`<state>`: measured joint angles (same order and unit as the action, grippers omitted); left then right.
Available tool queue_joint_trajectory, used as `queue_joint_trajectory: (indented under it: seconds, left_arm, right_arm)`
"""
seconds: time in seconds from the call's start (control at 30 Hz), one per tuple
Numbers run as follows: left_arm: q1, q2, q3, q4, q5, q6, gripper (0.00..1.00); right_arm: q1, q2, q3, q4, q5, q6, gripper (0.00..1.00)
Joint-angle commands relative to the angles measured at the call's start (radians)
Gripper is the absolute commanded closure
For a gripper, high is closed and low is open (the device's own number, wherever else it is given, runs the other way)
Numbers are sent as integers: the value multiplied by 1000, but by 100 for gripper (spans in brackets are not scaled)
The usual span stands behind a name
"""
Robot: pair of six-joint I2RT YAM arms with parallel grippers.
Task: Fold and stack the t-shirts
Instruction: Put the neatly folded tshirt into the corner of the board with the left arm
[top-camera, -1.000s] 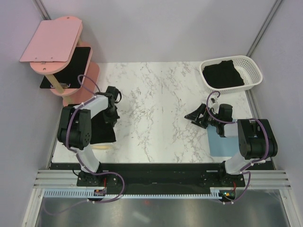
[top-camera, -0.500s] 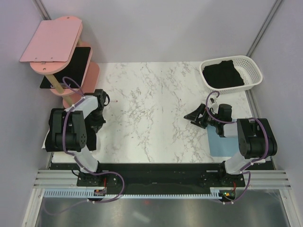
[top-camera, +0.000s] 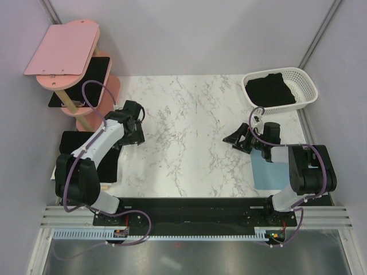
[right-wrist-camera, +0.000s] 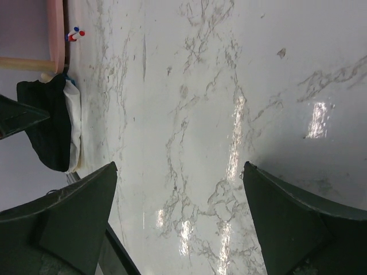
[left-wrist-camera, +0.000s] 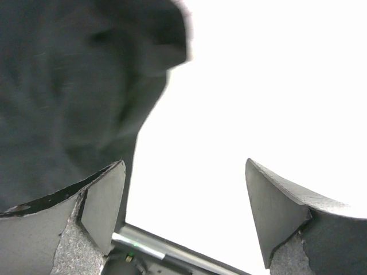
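Note:
A folded black t-shirt (top-camera: 77, 146) lies flat at the table's left edge, on something white; the right wrist view shows it far off as t-shirt (right-wrist-camera: 49, 120). My left gripper (top-camera: 133, 136) hovers just right of it, open and empty. In the left wrist view the gripper (left-wrist-camera: 183, 166) holds nothing, with black t-shirt fabric (left-wrist-camera: 63, 91) at the upper left. Another black t-shirt (top-camera: 269, 90) lies crumpled in the white basket (top-camera: 307, 86). My right gripper (top-camera: 237, 139) rests open over bare marble, also seen as gripper (right-wrist-camera: 180, 166).
A pink shelf stand (top-camera: 63, 54) with a black panel (top-camera: 86, 80) rises at the back left corner. A light blue board (top-camera: 265, 172) lies under the right arm. Purple walls close in both sides.
My left gripper has opened and let go of the black t-shirt, then swung right and away from it. The t-shirt now lies flat at the left edge. The right arm barely moved.

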<state>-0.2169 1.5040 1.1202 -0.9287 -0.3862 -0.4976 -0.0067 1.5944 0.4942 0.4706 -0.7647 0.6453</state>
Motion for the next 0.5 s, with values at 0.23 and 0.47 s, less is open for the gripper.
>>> queue_joint_trajectory:
  seconds: [0.23, 0.47]
  left_arm:
    - [-232, 33, 104, 126, -11, 62, 5]
    - [-295, 168, 165, 165, 47, 77, 8]
  right_arm:
    - [31, -79, 253, -285, 131, -139, 2]
    - [31, -91, 377, -444, 255, -229, 2]
